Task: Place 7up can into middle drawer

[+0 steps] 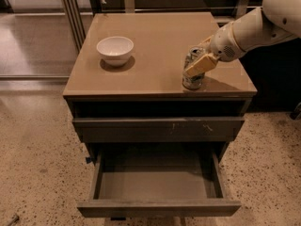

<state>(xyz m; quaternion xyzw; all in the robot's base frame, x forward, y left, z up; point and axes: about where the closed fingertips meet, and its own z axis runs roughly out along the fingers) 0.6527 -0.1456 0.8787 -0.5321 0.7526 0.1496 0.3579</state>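
Note:
The 7up can (192, 79) stands upright near the front right of the cabinet top (155, 41). It is silvery with a shiny top. My gripper (194, 66) reaches in from the right on a white arm and sits at the can's upper half, covering part of it. The can's base rests on the top. The middle drawer (157, 185) is pulled open low at the front, showing a flat grey inside with nothing in it.
A white bowl (115, 49) sits on the left of the cabinet top. A shut drawer front with pale scratches (160, 128) lies between the top and the open drawer. Speckled floor (37, 164) surrounds the cabinet. Metal frame legs (70, 13) stand behind at the left.

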